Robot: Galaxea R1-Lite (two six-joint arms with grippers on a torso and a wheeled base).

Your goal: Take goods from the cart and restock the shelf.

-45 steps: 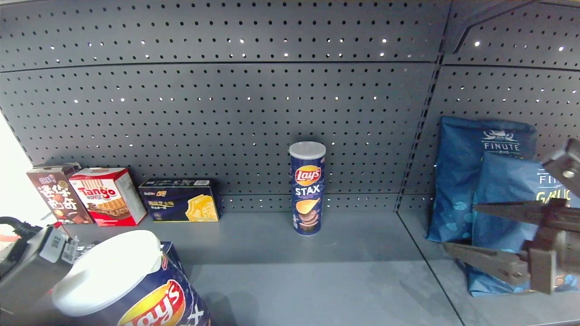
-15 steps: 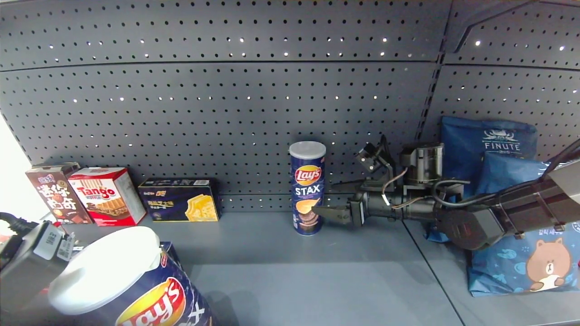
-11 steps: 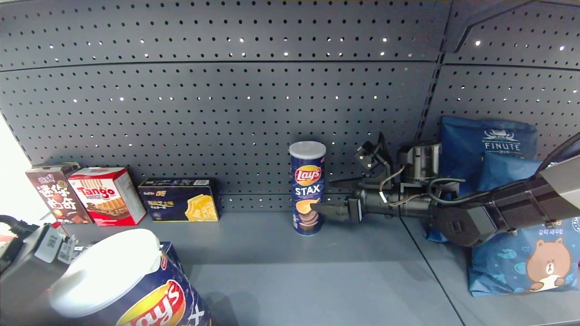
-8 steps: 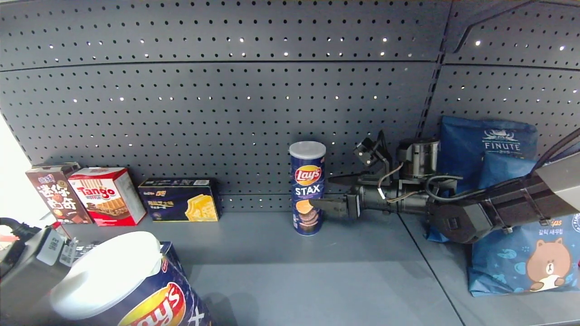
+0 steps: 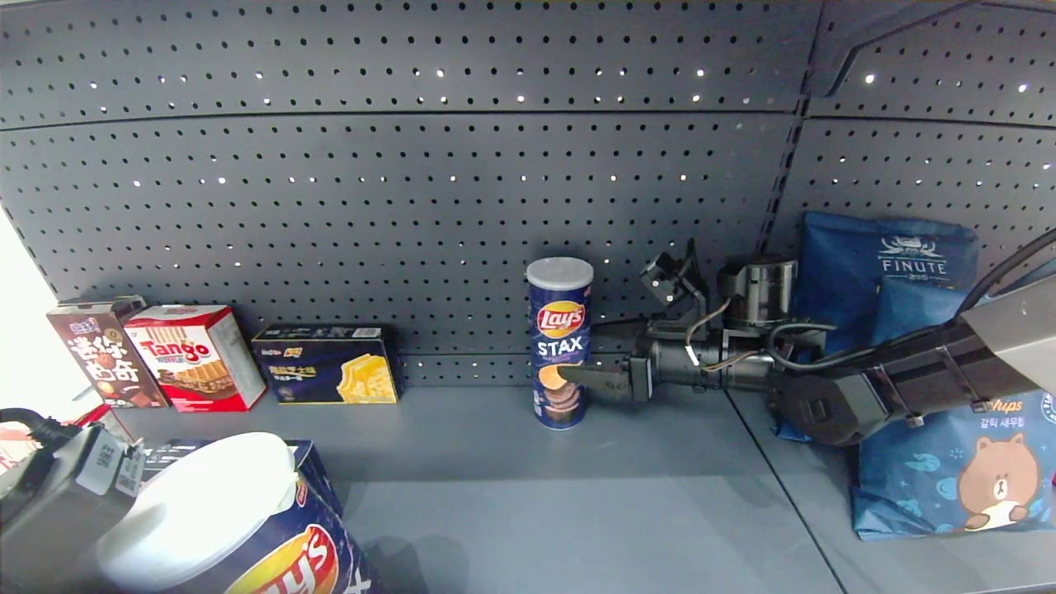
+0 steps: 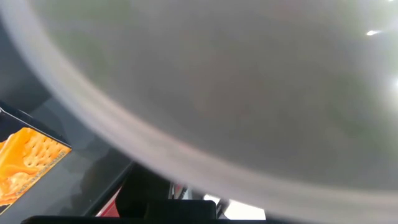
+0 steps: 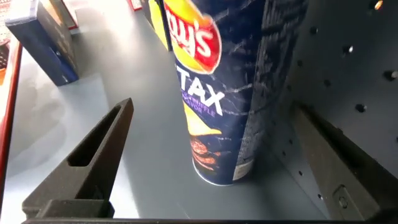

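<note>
Nearest, at the low left of the head view, a near can (image 5: 223,528) with a white lid (image 6: 249,93) stands tilted toward the camera, close against the left gripper (image 5: 74,495); whether that gripper grips it I cannot tell. A blue box (image 5: 318,470) lies just behind this can on the shelf (image 5: 577,511).

Mid-shelf, the far can (image 5: 560,342) stands upright, close to the pegboard (image 5: 412,206). The right gripper (image 5: 582,351) comes in from the right, low and level, spread wide around the can's lower half. One finger (image 7: 93,162) lies before the can and the other (image 7: 329,168) sits in the narrow gap between can and pegboard. Neither seems to touch it, though the rear gap is tight.

The right arm crosses in front of the blue bags (image 5: 874,272) at the right, and a bear bag (image 5: 973,478) lies before them.

At the back left a brown box (image 5: 103,353), a red box (image 5: 198,356) and a dark box (image 5: 330,365) stand in a row, well apart from the far can.
</note>
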